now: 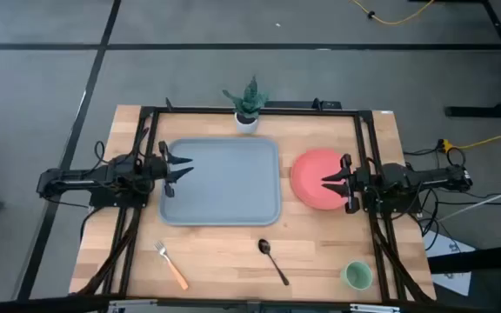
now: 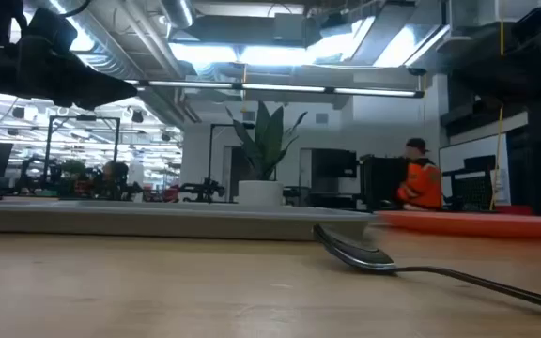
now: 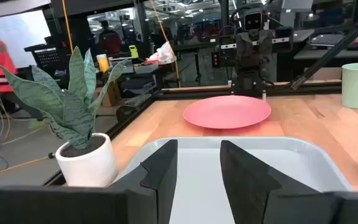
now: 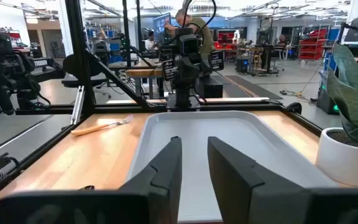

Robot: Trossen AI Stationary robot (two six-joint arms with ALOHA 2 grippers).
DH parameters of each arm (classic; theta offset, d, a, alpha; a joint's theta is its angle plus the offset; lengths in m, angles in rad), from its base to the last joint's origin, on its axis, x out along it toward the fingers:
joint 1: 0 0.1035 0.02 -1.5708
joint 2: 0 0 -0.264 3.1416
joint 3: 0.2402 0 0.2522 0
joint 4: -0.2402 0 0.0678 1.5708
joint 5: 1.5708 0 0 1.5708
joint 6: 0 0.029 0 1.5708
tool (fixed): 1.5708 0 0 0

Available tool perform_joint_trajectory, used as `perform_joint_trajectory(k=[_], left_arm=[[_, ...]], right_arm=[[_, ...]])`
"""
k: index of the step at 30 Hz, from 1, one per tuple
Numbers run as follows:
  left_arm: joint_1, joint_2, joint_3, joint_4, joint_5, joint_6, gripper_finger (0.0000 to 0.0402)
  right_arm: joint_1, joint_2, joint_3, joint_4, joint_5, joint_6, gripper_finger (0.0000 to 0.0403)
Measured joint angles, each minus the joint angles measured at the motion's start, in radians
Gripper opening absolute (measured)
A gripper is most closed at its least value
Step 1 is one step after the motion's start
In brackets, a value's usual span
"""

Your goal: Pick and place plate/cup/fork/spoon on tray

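High view shows, nearest, the fork (image 1: 171, 265), the spoon (image 1: 274, 261) and the cup (image 1: 357, 276) lying apart on the table's (image 1: 224, 252) front part. Behind them is the tray (image 1: 222, 182), with the plate (image 1: 311, 178) just beside it. The left gripper (image 1: 178, 167) is open over the tray's left edge. The right gripper (image 1: 336, 183) is open over the plate. Farthest stands a potted plant (image 1: 248, 106).

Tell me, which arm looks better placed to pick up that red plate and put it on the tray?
The right one, probably. Its hand hangs open over the plate, which lies just right of the tray. The left hand, also open, sits over the tray's far left edge.
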Motion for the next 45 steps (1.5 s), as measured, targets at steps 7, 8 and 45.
perform_joint_trajectory(k=[7, 8, 45], left_arm=[[0.0, 0.0, 0.0, 0.0, 0.0, 0.0, 0.0116], [0.0, 0.0, 0.0, 0.0, 0.0, 0.0, 0.0116], [0.0, 0.0, 0.0, 0.0, 0.0, 0.0, 0.0116]], right_arm=[[0.0, 0.0, 0.0, 0.0, 0.0, 0.0, 0.0083], [0.0, 0.0, 0.0, 0.0, 0.0, 0.0, 0.0083], [-0.003, -0.001, 0.0, 0.207, 0.05, 0.069, 0.0083]])
